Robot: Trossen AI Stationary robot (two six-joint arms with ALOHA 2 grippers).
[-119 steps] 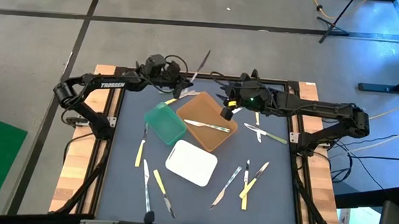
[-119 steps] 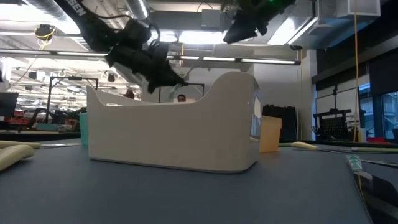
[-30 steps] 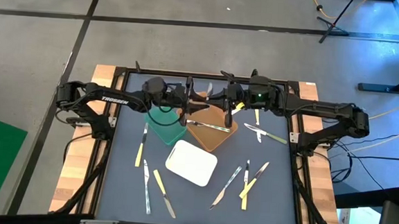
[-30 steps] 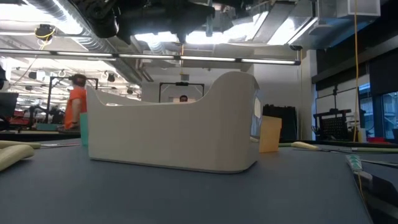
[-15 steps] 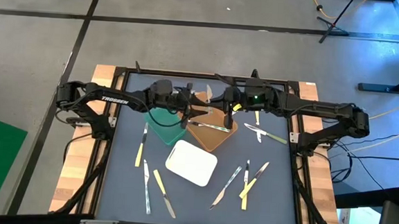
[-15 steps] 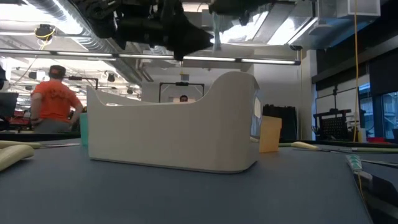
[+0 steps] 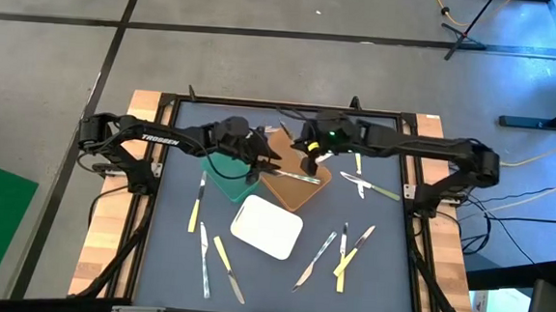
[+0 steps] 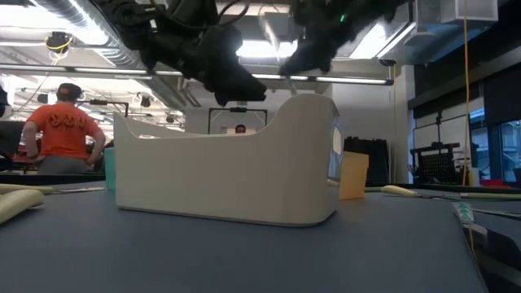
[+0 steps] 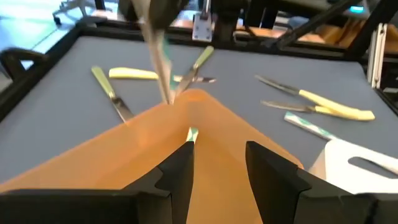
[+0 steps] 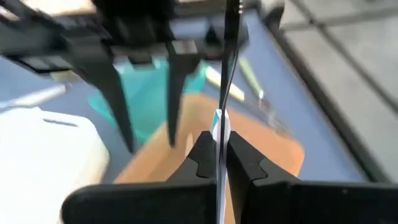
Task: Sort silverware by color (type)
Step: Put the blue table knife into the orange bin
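— Where do we stand over the brown tray?

— Our right claw is clamped on a silvery-blue-handled utensil, holding it upright above the tray's far corner. Our left claw hangs just beside it, fingers parted and holding nothing, over the edge where the green tray meets the brown one.

— Room to move?

— Tight between the two claws. One utensil lies in the brown tray; the rest of the silverware is scattered on the desk around the trays.
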